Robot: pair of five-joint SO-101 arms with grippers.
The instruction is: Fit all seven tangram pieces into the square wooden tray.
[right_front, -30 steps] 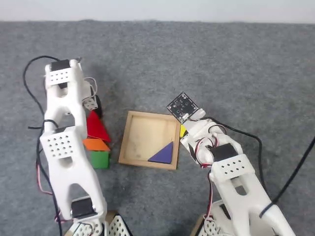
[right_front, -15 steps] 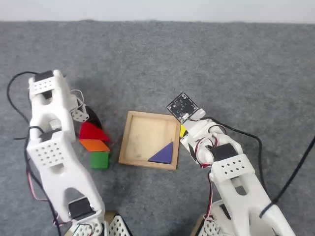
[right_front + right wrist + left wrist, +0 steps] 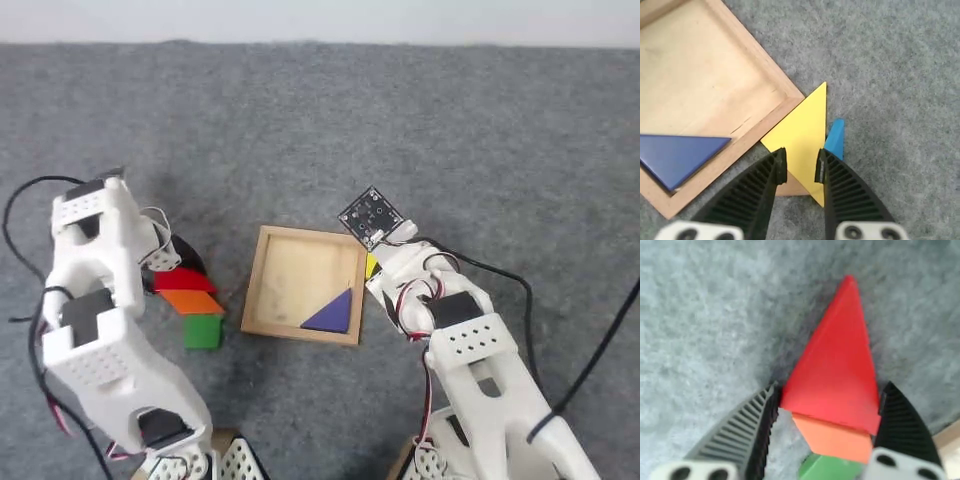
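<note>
Left wrist view: the red triangle (image 3: 835,365) is bracketed by the spread fingers (image 3: 747,430) of the left gripper (image 3: 830,391), apex directed away, base abutted by an orange piece (image 3: 832,437).

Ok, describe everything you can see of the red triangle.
The red triangle is a smooth, painted-looking block lying flat on the grey mat, outside the wooden tray. One edge abuts the orange piece, with the green piece beyond. The left gripper straddles its wide end, jaws open at either corner; whether they touch it is unclear.
</note>
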